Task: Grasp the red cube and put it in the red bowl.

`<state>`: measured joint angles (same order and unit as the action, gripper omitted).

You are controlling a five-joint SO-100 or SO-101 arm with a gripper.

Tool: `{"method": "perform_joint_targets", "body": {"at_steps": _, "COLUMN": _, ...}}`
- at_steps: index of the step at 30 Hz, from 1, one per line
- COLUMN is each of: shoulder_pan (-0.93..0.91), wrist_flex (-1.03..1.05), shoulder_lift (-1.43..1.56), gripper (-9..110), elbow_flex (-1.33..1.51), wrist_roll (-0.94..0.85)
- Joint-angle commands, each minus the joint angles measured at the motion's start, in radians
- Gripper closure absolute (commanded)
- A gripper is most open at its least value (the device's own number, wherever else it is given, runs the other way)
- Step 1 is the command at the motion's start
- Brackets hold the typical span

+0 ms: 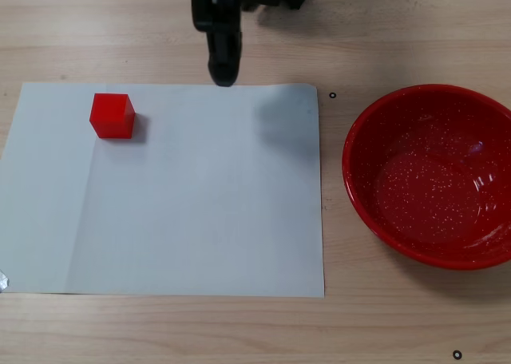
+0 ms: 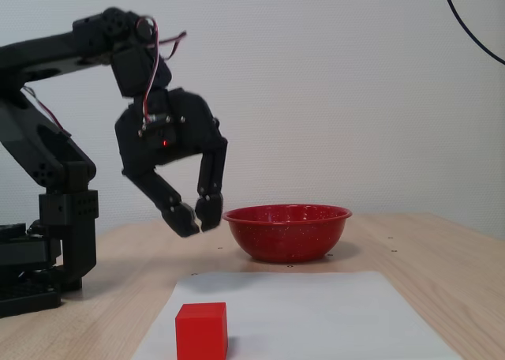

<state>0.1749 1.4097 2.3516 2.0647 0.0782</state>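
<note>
Hovering above the bench, the hand (image 2: 197,215) hung nearly clenched and empty, the cube (image 1: 112,115) resting on paper (image 1: 200,204) well off to its side, the bowl (image 1: 431,176) opposite. Spreading the fingers before descending squarely over the cube looked wisest.

Black plastic arm (image 2: 71,170), red-white wires (image 2: 150,68), red LED (image 2: 163,143).

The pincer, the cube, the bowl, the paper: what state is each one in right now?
Pincer: raised above the table, holding nothing, tips nearly closed.
Cube: sitting flat on the paper, untouched.
Bowl: upright, empty, on the table beside the paper.
Paper: lying flat on the table.
</note>
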Motion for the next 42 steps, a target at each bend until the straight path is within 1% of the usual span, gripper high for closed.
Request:
{"method": "perform_joint_targets", "body": {"at_steps": 1, "shoulder_pan": 0.029, "wrist_flex": 0.032, "shoulder_lift": -0.021, "gripper": 101, "elbow_flex": -0.144, "wrist_roll": 0.055}}
{"method": "perform_joint_targets", "body": {"at_steps": 7, "shoulder_pan": 0.103, "wrist_flex": 0.143, "shoulder_lift": -0.166, "gripper": 101, "elbow_flex": -0.301, "wrist_roll": 0.112}}
{"method": "perform_joint_targets", "body": {"at_steps": 13, "shoulder_pan": 0.183, "wrist_flex": 0.25, "shoulder_lift": -0.336, "gripper": 101, "elbow_flex": -0.523, "wrist_roll": 0.187}}
{"method": "perform_joint_targets", "body": {"at_steps": 23, "shoulder_pan": 0.301, "wrist_flex": 0.316, "shoulder_lift": -0.537, "gripper": 100, "elbow_flex": -0.801, "wrist_roll": 0.272}}
{"method": "perform_joint_targets", "body": {"at_steps": 28, "shoulder_pan": 0.348, "wrist_flex": 0.37, "shoulder_lift": -0.632, "gripper": 99, "elbow_flex": -0.888, "wrist_roll": 0.383}}
{"method": "perform_joint_targets", "body": {"at_steps": 31, "shoulder_pan": 0.373, "wrist_flex": 0.393, "shoulder_lift": -0.689, "gripper": 98, "elbow_flex": -0.931, "wrist_roll": 0.485}}
{"method": "perform_joint_targets", "body": {"at_steps": 33, "shoulder_pan": 0.39, "wrist_flex": 0.407, "shoulder_lift": -0.732, "gripper": 96, "elbow_flex": -0.974, "wrist_roll": 0.506}}
{"method": "perform_joint_targets", "body": {"at_steps": 35, "shoulder_pan": 0.41, "wrist_flex": 0.43, "shoulder_lift": -0.775, "gripper": 91, "elbow_flex": -1.019, "wrist_roll": 0.531}}
{"method": "perform_joint_targets", "body": {"at_steps": 38, "shoulder_pan": 0.437, "wrist_flex": 0.485, "shoulder_lift": -0.821, "gripper": 76, "elbow_flex": -1.08, "wrist_roll": 0.575}}
{"method": "perform_joint_targets", "body": {"at_steps": 42, "shoulder_pan": 0.451, "wrist_flex": 0.495, "shoulder_lift": -0.847, "gripper": 65, "elbow_flex": -1.103, "wrist_roll": 0.589}}
